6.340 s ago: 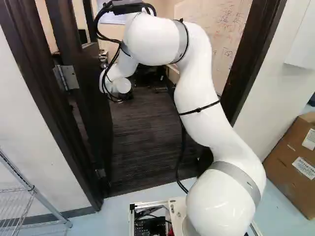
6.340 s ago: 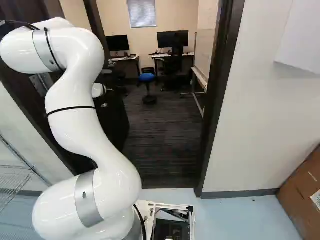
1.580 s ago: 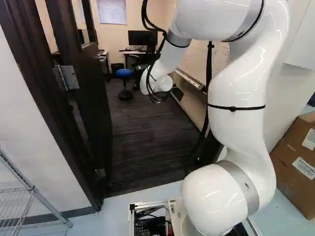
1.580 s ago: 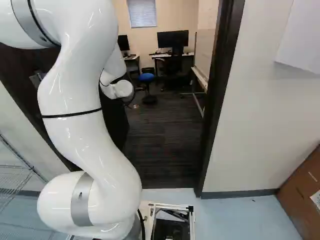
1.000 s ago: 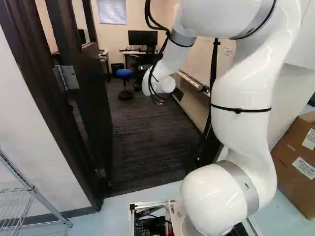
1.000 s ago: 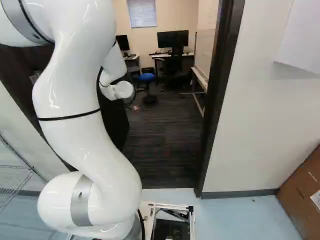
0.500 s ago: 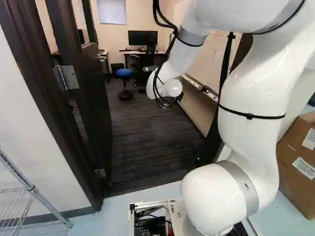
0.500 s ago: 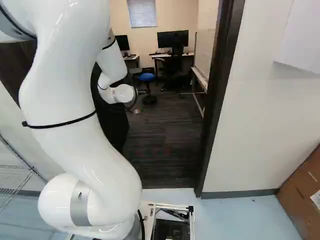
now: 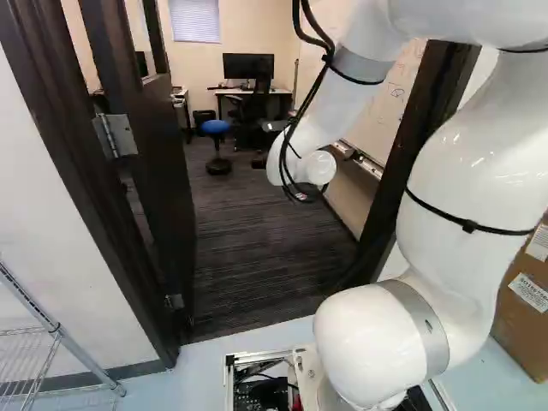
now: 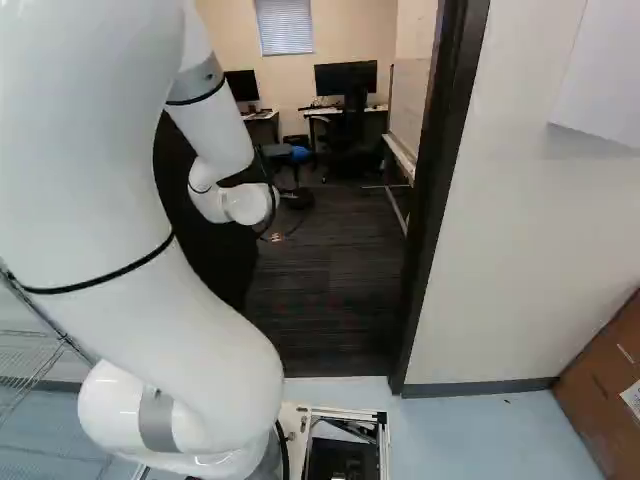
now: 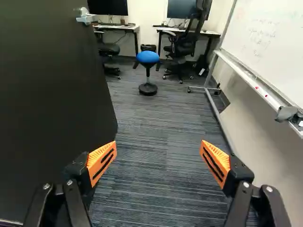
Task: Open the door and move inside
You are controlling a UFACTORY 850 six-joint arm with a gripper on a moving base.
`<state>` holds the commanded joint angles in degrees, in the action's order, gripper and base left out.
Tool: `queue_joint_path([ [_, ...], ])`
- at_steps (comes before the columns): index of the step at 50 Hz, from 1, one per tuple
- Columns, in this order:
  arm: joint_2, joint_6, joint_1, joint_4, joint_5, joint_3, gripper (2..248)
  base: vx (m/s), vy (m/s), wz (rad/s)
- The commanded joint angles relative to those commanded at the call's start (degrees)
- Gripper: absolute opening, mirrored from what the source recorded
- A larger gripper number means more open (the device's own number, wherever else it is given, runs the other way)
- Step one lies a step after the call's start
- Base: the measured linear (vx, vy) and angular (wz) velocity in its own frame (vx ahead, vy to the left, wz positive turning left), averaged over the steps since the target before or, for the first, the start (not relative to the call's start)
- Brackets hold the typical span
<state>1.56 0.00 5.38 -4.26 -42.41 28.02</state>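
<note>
The dark door [image 9: 158, 171] stands swung inward on its hinge at the left of the doorway in the left base view. In the right base view my gripper [image 10: 275, 237] shows only as a small bit below the white wrist, over the room's carpet. From the wrist, the gripper [image 11: 158, 163] is wide open, nothing between its orange pads, pointing into the room. The door [image 11: 52, 94] rises close beside one finger; whether they touch I cannot tell. Its silver handle [image 11: 85, 17] is farther ahead, clear of the fingers.
The door frame's other post [image 10: 435, 200] bounds the opening. Inside are a whiteboard [image 11: 270, 42] along one side, a blue stool [image 11: 147, 57], office chairs and desks with monitors. A wire rack [image 9: 51, 330] and cardboard boxes [image 9: 524, 300] flank the doorway outside.
My arm has swung away from the door, its wrist shifting right in both base views and its elbow rising and spreading outward. The base and the door have stayed in place.
</note>
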Motion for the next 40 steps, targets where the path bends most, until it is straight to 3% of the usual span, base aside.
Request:
queue_joint_path([
  [40,-12.75,0.0,-3.9,3.09,-5.51,-16.71,247,0.0,0.0,0.0],
])
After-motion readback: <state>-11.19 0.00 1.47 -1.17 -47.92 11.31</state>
